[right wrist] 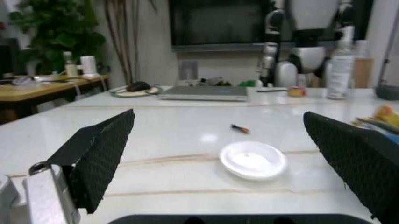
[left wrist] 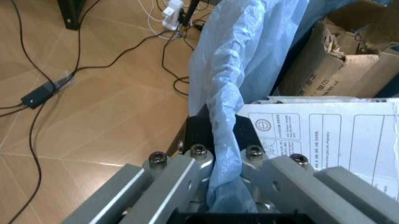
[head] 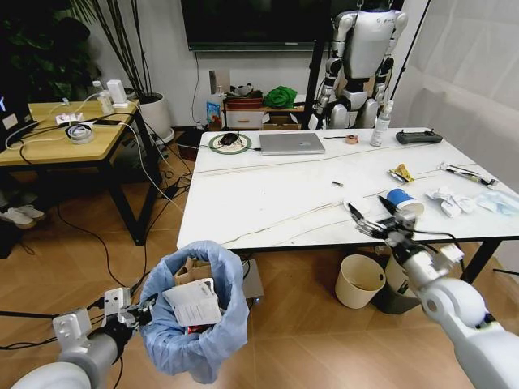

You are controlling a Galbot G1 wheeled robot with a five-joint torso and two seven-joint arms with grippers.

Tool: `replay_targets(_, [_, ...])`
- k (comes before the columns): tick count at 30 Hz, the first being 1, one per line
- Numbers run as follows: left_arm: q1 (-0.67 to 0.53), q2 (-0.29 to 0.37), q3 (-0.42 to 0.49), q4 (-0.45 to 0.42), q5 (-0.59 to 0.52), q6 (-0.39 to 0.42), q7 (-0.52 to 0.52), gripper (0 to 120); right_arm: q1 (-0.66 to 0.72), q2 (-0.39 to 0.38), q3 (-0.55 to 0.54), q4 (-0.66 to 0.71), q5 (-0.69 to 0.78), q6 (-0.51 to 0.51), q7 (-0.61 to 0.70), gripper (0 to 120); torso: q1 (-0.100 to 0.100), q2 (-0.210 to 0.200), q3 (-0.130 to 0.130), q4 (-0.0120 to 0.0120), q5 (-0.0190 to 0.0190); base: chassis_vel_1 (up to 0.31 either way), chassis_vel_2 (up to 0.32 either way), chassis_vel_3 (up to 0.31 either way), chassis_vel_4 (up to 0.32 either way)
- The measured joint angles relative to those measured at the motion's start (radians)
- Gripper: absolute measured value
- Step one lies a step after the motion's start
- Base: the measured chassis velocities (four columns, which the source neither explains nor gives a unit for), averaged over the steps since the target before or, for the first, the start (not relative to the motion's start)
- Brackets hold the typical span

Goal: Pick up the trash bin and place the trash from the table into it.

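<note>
Two grippers work at a white table (head: 268, 194): the trash bin (head: 197, 320), holding cardboard and a printed sheet, hangs below its near edge with the left gripper (left wrist: 225, 161) clamped on the blue bag's rim. The right gripper (right wrist: 221, 158), jaws wide apart, hovers over a white lid (right wrist: 253, 160) beside a blue cup (head: 401, 199).

littered marble table (head: 268, 203), silver laptop (head: 291, 143)

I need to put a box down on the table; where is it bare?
The table's near-left stretch is bare, between the laptop and the front edge. The right end is crowded: blue cup, yellow wrapper, tissues and the open right pincer.
</note>
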Motion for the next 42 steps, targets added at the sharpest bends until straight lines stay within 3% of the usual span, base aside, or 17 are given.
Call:
replay_targets(8, [-0.022,-0.009,0.016,0.024,0.048,-0.013,0.034,0,-0.154,0.137,0.177,-0.024,-0.074,0.041,-0.018,100,0.000,0.000,0.000,0.0000,0.0000,0.000,0.000,0.000,0.000])
replay_targets(10, [-0.024,-0.011,0.017,0.027,0.052,-0.014,0.037,0,-0.160,0.146,0.183,-0.027,-0.079,0.045,-0.020,100,0.000,0.000,0.000,0.0000,-0.0001,0.000,0.000,0.000,0.000])
replay_targets(16, [-0.027,-0.045,0.056,0.039,0.102,-0.028,0.053,0,-0.220,0.285,0.245,-0.035,-0.095,0.074,-0.075,100,0.000,0.000,0.000,0.0000,-0.0004,0.000,0.000,0.000,0.000])
replay_targets(27, [0.009,-0.071,0.078,0.040,0.147,-0.042,0.063,0,-0.220,0.313,0.236,-0.062,-0.076,0.096,-0.098,100,0.000,0.000,0.000,0.0000,-0.0005,-0.022,-0.030,0.027,0.023])
replay_targets(37, [0.018,-0.075,0.083,0.034,0.156,-0.043,0.063,0,-0.219,0.313,0.232,-0.072,-0.071,0.111,-0.113,100,0.000,0.000,0.000,0.0001,0.0005,-0.175,-0.180,0.193,0.178])
replay_targets(39, [0.018,-0.076,0.086,0.034,0.157,-0.043,0.064,0,-0.216,0.312,0.232,-0.074,-0.069,0.115,-0.114,100,0.000,0.000,0.000,-0.0003,-0.0016,-0.252,-0.270,0.252,0.253])
replay_targets(42, [0.018,-0.076,0.087,0.034,0.158,-0.043,0.063,0,-0.215,0.311,0.231,-0.076,-0.068,0.118,-0.117,100,0.000,0.000,0.000,0.0000,0.0003,-0.265,-0.272,0.261,0.279])
